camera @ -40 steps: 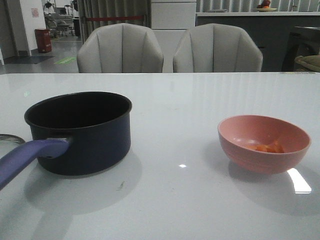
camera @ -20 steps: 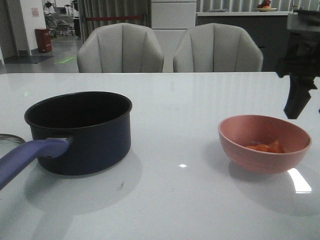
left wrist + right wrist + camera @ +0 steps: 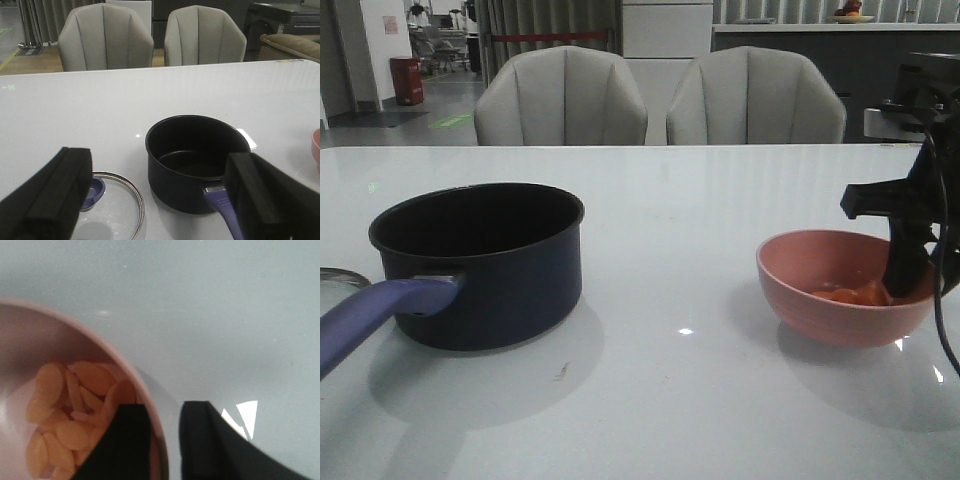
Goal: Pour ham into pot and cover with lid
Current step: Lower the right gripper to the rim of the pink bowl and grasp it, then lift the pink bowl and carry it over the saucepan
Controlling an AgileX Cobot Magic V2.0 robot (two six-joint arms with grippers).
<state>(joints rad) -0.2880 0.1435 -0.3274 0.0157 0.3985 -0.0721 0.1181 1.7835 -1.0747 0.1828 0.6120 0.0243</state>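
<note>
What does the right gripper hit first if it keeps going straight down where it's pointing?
The pink bowl's rim. The right gripper is open and straddles that wall: one finger inside over the ham, the other outside above the table. How far down it already sits is unclear.

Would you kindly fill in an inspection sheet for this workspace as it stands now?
Surface: white glossy table, a small mark beside the pot.
Job's things: pot empty; ham in the pink bowl; lid flat on the table beside the pot.
Clutter: nothing seen.
Grippers: right tool open, straddling the bowl's rim; left tool open, holding nothing.
Cables: black cable hanging off the right arm.
Surroundings: two grey chairs behind the table.
</note>
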